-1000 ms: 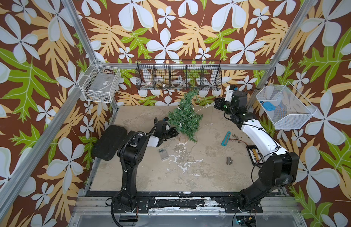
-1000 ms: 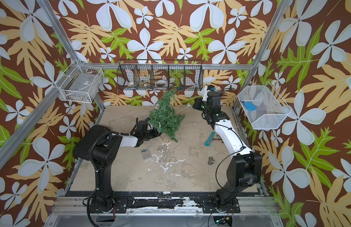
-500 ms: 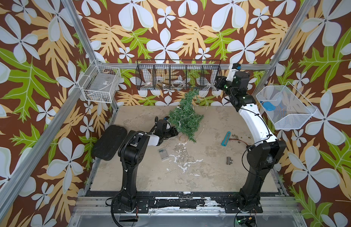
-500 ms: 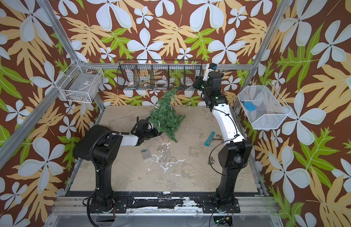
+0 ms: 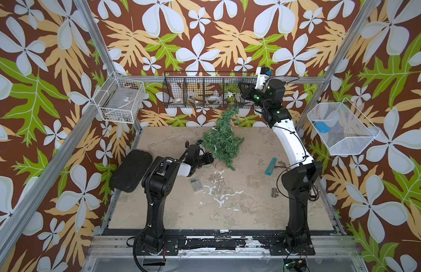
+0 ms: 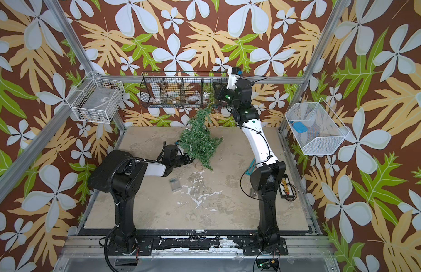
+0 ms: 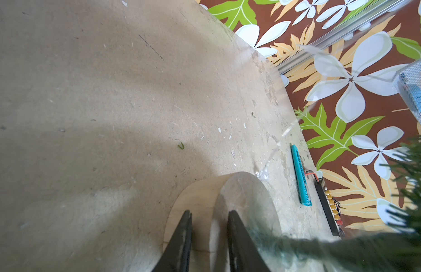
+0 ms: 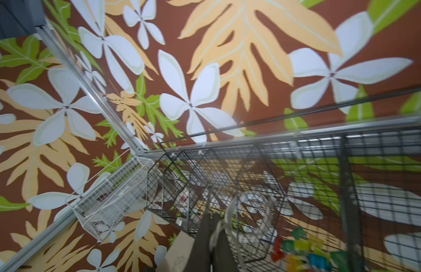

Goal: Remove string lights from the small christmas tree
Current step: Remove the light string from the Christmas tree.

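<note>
Tabletop (image 5: 228, 212): christmas tree (image 5: 222, 139) aslant rearward; left fingers (image 7: 184, 237) tight on base (image 7: 247, 195), right fingers (image 8: 203, 237) together on string lights (image 8: 228, 215).

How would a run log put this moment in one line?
left gripper: clamped on small christmas tree base | right gripper: shut on string lights, high beside black wire basket | battery box: on table

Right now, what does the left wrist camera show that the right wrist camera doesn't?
Only the left wrist view: the left hand astride the round wooden base of the small christmas tree, the tabletop, a teal strip and a black board.
Only the right wrist view: the shut right hand and the black wire basket on the back wall.
Both: the floral wallpaper, an aluminium frame rail, and a pale strand, apparently the string lights, which the right hand seems to pinch.
</note>
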Motion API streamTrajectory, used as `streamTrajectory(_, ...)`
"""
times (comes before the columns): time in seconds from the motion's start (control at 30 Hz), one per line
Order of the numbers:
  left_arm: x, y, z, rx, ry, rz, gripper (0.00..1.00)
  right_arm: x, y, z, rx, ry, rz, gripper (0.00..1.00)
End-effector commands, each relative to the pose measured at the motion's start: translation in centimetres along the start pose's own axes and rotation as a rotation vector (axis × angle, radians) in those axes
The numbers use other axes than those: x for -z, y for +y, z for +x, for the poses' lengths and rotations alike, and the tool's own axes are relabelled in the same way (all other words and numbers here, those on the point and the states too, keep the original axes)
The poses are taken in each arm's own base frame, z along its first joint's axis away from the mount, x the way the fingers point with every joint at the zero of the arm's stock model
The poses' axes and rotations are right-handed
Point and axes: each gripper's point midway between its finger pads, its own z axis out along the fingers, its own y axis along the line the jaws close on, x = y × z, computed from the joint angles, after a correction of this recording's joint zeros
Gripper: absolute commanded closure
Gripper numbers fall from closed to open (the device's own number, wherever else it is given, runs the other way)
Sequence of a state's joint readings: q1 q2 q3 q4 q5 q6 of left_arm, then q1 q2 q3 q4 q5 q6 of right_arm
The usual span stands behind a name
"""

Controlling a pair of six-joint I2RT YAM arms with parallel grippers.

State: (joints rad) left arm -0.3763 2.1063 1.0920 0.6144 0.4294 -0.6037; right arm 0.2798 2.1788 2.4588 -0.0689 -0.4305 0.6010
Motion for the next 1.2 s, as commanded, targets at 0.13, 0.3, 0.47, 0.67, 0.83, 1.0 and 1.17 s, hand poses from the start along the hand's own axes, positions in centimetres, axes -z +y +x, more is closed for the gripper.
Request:
streamTrajectory(0.13,0.5,2.8,4.3,0.091,0.144,-0.115,0.74,-0.8,5.4,-1.6,0.0,-0.112,-0.14,1.0)
streamTrajectory(0.3,0.4,2.5,3.7,0.087,0.133,-0.11,0.75,-1.5,11.4,-0.6,0.05,-0.129,-0.249,1.0)
streamTrajectory(0.47,0.3,2.5,3.7,0.092,0.132,-0.102,0.75,-1.4,16.4,0.3,0.118,-0.152,-0.317,1.0)
streamTrajectory(0.67,0.3,2.5,4.0,0.101,0.127,-0.097,0.76,-0.8,20.0,0.3,0.073,-0.185,-0.412,1.0)
streamTrajectory(0.83,0.4,2.5,4.1,0.101,0.129,-0.098,0.76,-1.7,21.1,1.6,0.049,-0.204,-0.435,1.0)
streamTrajectory(1.0,0.5,2.3,4.1,0.097,0.13,-0.097,0.76,-4.0,18.0,3.5,0.054,-0.224,-0.319,1.0)
streamTrajectory(1.17,0.5,2.5,4.2,0.096,0.131,-0.103,0.76,-5.6,16.6,5.1,-0.011,-0.262,-0.312,1.0)
